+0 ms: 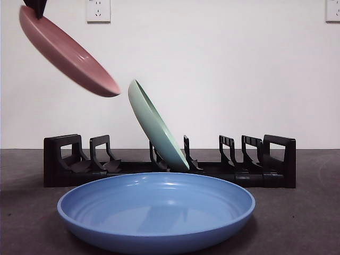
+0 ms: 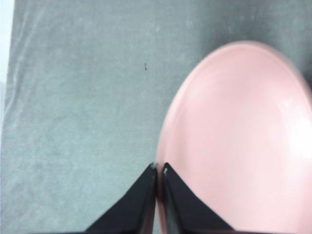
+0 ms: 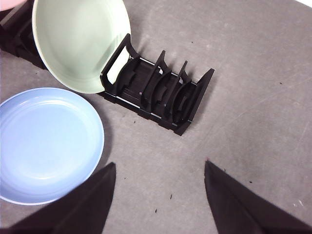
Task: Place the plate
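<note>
Nearest the camera, a blue plate (image 1: 155,212) lies flat at the front edge of the grey tabletop (image 1: 297,223). Left gripper (image 2: 160,170) pinches the rim of the pink plate (image 1: 66,50), jaws pressed close on it, holding it tilted in the air above the left end of the black dish rack (image 1: 170,162). Right gripper (image 3: 160,168) hangs spread wide, touching nothing. A green plate (image 1: 155,125) leans in a middle slot of the rack. Behind stands a white wall with an outlet (image 1: 98,10).
</note>
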Available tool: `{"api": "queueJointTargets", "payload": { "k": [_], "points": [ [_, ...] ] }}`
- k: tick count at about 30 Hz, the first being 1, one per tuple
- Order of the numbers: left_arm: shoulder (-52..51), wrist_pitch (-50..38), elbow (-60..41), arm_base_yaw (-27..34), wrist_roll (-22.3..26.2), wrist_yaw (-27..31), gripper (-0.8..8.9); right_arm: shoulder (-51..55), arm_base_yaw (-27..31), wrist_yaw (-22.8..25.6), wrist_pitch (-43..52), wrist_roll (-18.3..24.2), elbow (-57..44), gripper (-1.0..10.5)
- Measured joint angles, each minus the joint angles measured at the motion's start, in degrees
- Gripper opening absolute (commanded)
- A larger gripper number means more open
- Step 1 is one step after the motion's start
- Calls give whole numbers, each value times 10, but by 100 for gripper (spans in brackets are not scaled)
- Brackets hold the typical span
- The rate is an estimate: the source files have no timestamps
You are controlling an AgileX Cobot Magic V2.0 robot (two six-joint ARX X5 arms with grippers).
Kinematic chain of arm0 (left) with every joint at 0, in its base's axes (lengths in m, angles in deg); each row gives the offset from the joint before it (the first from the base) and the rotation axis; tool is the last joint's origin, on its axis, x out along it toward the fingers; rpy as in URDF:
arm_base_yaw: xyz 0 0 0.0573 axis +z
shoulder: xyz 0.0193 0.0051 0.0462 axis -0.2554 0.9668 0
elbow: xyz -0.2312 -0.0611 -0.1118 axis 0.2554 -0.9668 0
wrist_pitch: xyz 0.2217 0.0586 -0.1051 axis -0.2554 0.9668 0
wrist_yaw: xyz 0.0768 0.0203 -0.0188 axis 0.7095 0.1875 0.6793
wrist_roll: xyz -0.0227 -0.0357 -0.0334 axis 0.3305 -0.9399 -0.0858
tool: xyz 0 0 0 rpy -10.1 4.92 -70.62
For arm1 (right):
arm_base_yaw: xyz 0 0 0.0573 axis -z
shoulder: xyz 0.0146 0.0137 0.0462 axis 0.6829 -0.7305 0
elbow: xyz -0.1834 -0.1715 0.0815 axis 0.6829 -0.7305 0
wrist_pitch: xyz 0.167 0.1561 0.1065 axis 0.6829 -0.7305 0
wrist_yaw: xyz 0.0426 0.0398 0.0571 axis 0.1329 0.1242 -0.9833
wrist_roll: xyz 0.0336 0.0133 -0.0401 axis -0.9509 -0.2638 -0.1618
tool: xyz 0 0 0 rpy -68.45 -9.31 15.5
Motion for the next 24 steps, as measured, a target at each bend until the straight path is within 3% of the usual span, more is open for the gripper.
{"api": "queueJointTargets", "payload": {
  "k": [5, 11, 24],
  "points": [
    [-40, 0, 0, -1, -5, -6, 7, 0, 0, 0, 0, 0, 0, 290],
    [-104, 0, -26, -18, -24, -54, 7, 0, 0, 0, -2, 0, 0, 290],
    [-309, -31, -339, -120, -104, -62, 7, 0, 0, 0, -1, 0, 0, 290]
  ]
}}
